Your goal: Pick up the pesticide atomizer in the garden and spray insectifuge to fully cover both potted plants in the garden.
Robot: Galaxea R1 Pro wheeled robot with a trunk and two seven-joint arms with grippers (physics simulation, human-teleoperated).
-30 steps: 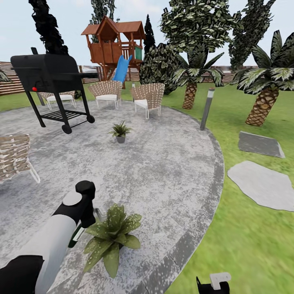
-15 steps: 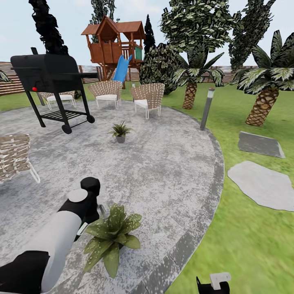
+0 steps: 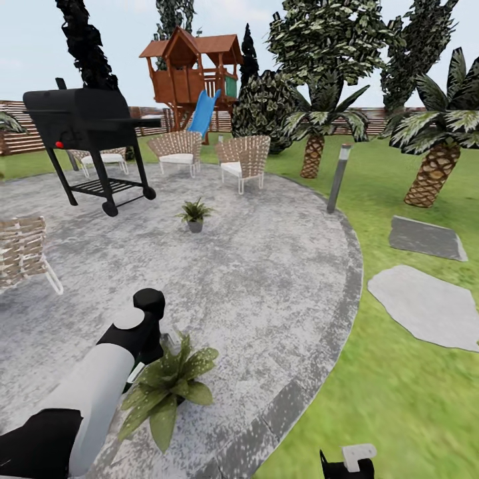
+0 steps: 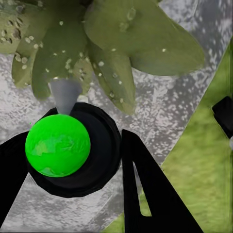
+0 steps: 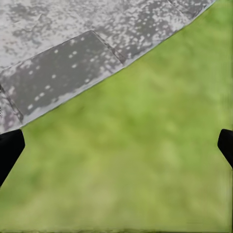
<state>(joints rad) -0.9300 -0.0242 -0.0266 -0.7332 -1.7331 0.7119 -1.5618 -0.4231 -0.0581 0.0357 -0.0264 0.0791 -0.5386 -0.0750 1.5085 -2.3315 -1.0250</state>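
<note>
Item: small dark-green pesticide atomizer (image 4: 65, 141) with a whitish-grey nozzle, held in the left end effector (image 4: 73, 160), whose black fingers are closed against the bottle's sides. The nozzle is aimed at the speckled broad-leaved light-green potted plant (image 3: 163, 389), set near the front edge of the round mottled-grey stone patio (image 3: 266, 279).

Second plant: narrow dark spiky leaves in a grey pot (image 3: 194, 214), standing mid-patio, well apart from the first.

Right end effector (image 5: 116, 141): spread wide and empty, hanging over the green lawn (image 5: 145, 160).

Risks, as judged: spray is likely to wet the near leaves only, leaving the far side uncovered, if the angle is kept fixed. The leaves may be struck by the close nozzle. The farther plant may be left untreated.
</note>
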